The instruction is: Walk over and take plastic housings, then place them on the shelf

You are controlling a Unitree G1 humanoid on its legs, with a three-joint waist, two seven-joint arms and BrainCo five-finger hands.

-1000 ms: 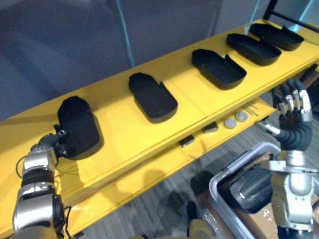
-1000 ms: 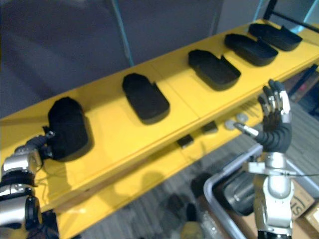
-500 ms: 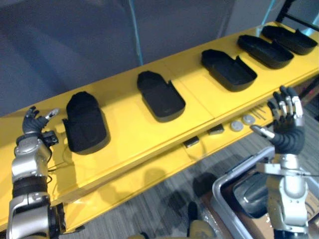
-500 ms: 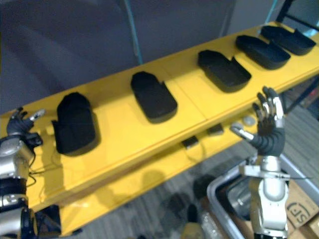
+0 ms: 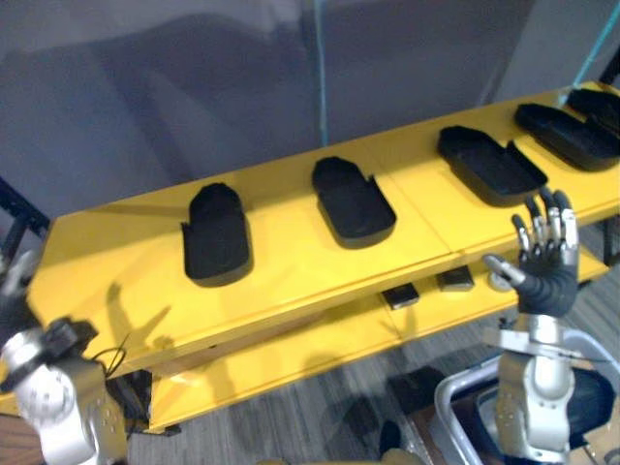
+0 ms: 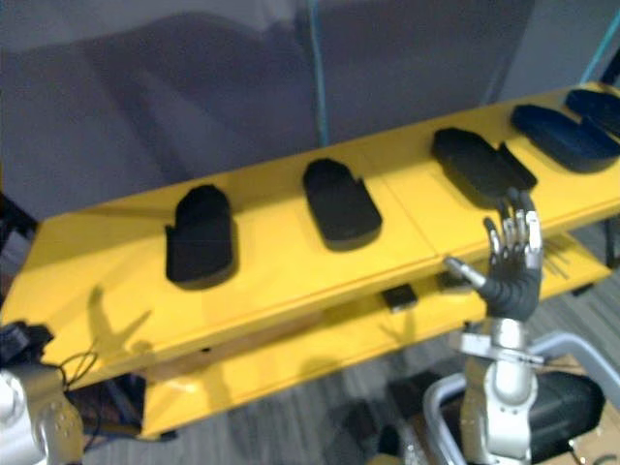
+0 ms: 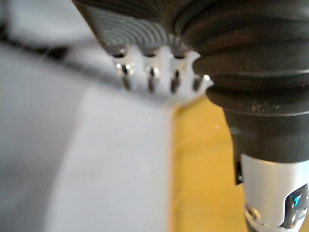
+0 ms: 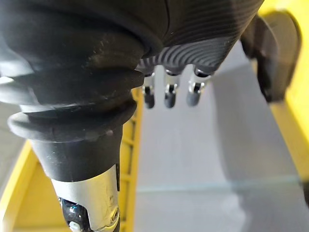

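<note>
My left hand [image 7: 150,77] is near the left end of the yellow flat-decked shelf [image 5: 116,291], fingers extended, holding nothing. Black oval plastic housings [image 5: 216,237] lie in a row on the top deck, well apart, with bare yellow between them. My right hand [image 5: 542,254] stands before the front edge, fingers spread, empty. A grey bin [image 5: 455,407] sits below it.

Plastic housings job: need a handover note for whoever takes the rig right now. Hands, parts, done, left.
Right hand: open, empty, raised in front of the yellow shelf.
Left hand: near the shelf's left end; grip cannot be read.
Plastic housings: at least four in a row on the top level, apart.
Grey bin by the right arm holds a dark part.
Done: row placed.
Left: probably fetch the bin's part and shelve it.
</note>
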